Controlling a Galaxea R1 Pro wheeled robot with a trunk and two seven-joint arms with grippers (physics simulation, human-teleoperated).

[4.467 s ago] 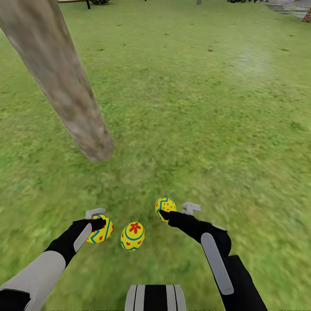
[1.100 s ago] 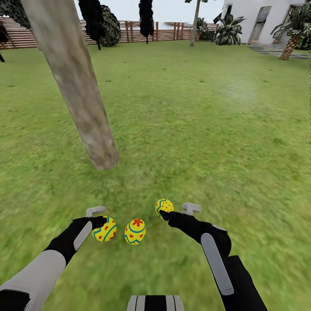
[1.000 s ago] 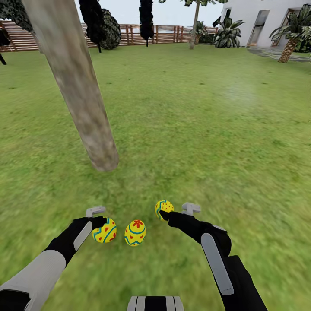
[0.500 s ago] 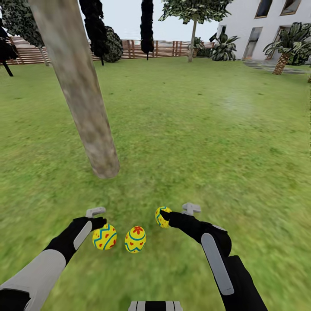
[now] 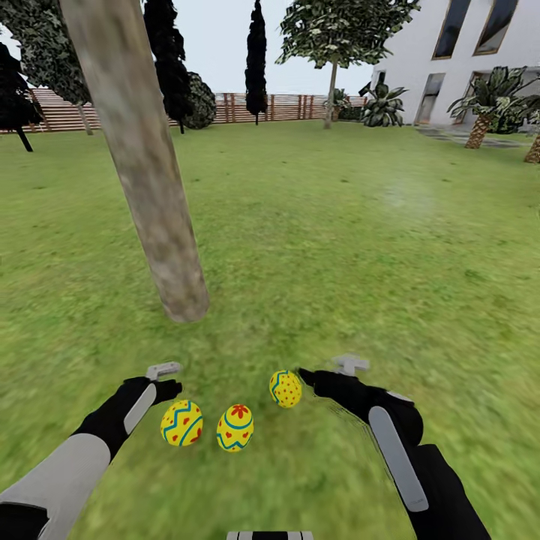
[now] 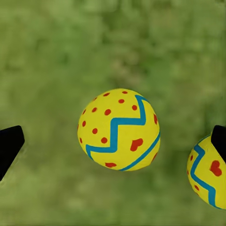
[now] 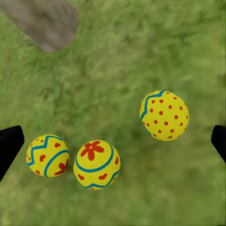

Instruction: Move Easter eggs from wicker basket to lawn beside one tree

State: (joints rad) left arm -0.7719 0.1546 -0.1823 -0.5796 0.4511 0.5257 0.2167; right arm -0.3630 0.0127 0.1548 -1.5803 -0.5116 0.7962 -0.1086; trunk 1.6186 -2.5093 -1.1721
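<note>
Green lawn (image 5: 360, 247) ran back to a slatted wooden fence (image 5: 300, 106) and a white house (image 5: 465, 60), with dark cypress-like trees (image 5: 256, 60) along the far edge. From my remote seat I saw the thick grey-brown tree trunk (image 5: 142, 165) rising just ahead on the left, its base near the eggs. All three Easter eggs lay on the grass in a loose row: the zigzag egg (image 5: 181, 423) on the left, the flower egg (image 5: 235, 428) just beside it, and the dotted egg (image 5: 286, 388) a little apart to the right. My left gripper (image 5: 166, 379) hovered above the zigzag egg (the left wrist camera looked straight down on it (image 6: 118, 129)) with its fingers spread and nothing between them. My right gripper (image 5: 330, 371) sat just right of the dotted egg, fingers wide apart and, as far as I could judge, clear of it.
</note>
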